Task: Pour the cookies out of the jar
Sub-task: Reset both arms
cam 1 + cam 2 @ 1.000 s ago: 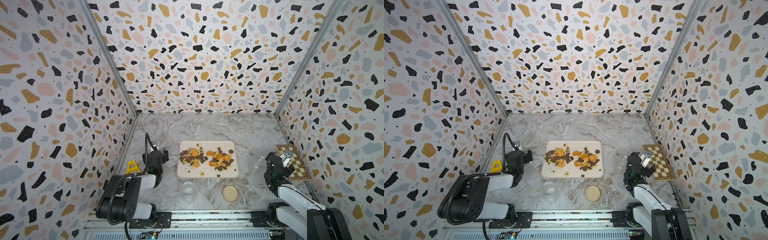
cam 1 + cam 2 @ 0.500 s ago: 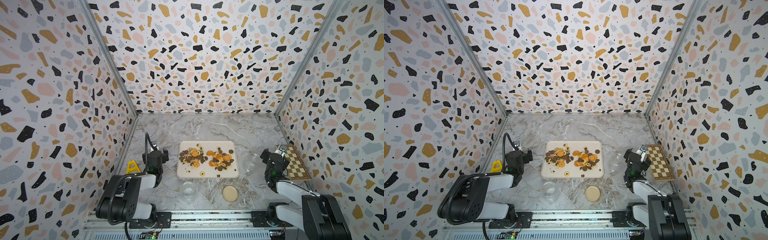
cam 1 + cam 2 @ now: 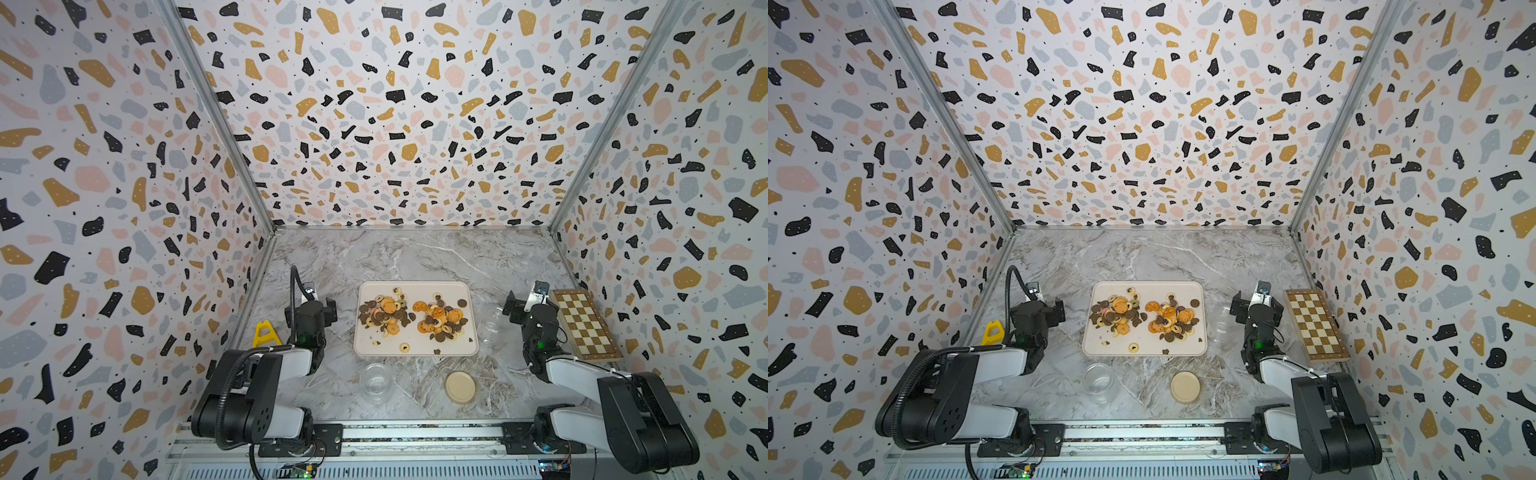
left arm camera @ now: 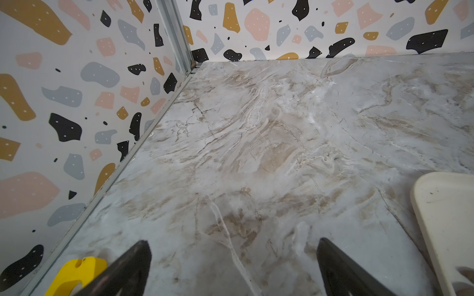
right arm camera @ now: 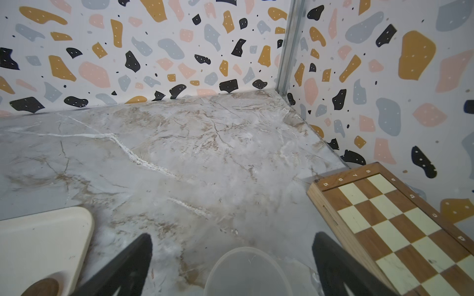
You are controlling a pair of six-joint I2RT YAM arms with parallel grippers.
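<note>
**Two heaps on the tray: right gripper moving in on a jar**

Far left, by the wall: a yellow piece [image 3: 262, 332], lying alone. Next to it the left gripper [image 4: 233, 242], low over the bare desk [image 4: 256, 128], fingers [image 4: 133, 264] spread wide and holding nothing.

In the middle, on the cream tray [image 3: 374, 291]: all the visible cookies [image 3: 390, 308], in two loose heaps, with a few strays near the front rim. None seen on the desk itself.

In front of the tray: a clear jar [image 3: 376, 381], upright and looking empty. Beside it a round beige lid [image 3: 460, 386], lying flat.

Right of the tray: a second clear jar [image 5: 247, 271], also with nothing visible inside. Close over it the right gripper [image 5: 232, 235], fingers [image 5: 123, 266] wide apart with the rim showing between them in the wrist view. No contact with the jar wall to be made out. Far right, a chessboard [image 3: 584, 324] along the wall.

Judged from this: the approach to the second jar as the step in hand. Called for next: closing the right gripper on the jar without knocking it over.
</note>
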